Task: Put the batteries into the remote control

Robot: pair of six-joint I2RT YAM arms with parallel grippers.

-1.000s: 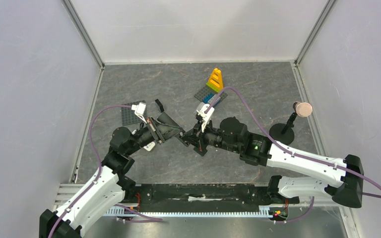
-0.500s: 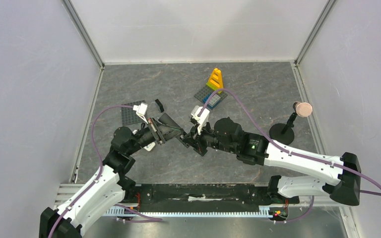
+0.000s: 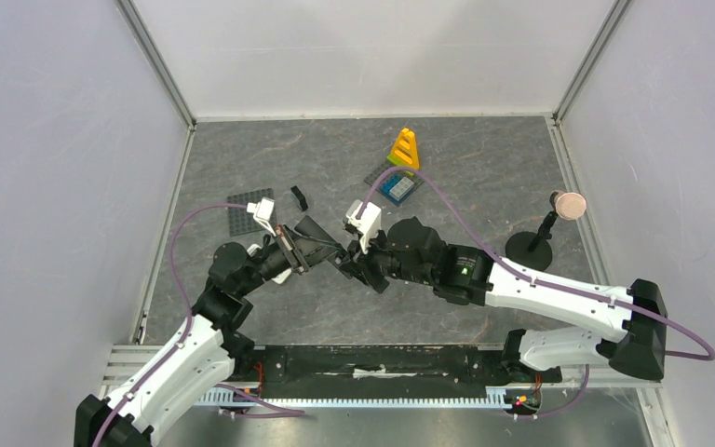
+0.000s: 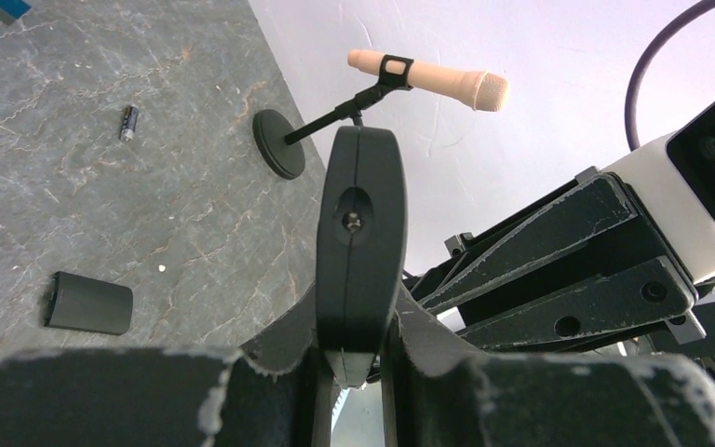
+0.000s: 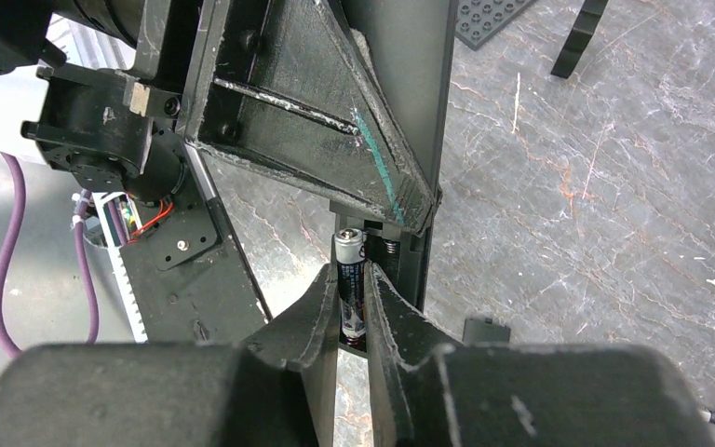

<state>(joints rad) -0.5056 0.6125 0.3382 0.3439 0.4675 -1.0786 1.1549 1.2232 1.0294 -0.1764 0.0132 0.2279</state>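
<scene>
The right hand (image 5: 352, 289) is opening around a battery (image 5: 348, 251), nosed into the slot of the remote (image 5: 419, 56) just ahead. The left hand (image 4: 358, 317) clamps that remote. I'd say it's mid-loading, and next it needs a push against the spring (image 5: 386, 248).

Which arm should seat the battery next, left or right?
Right. The right end effector is opening around a battery beside the spring in the open slot of the remote control; the left end effector is busy clamping the remote control.
</scene>
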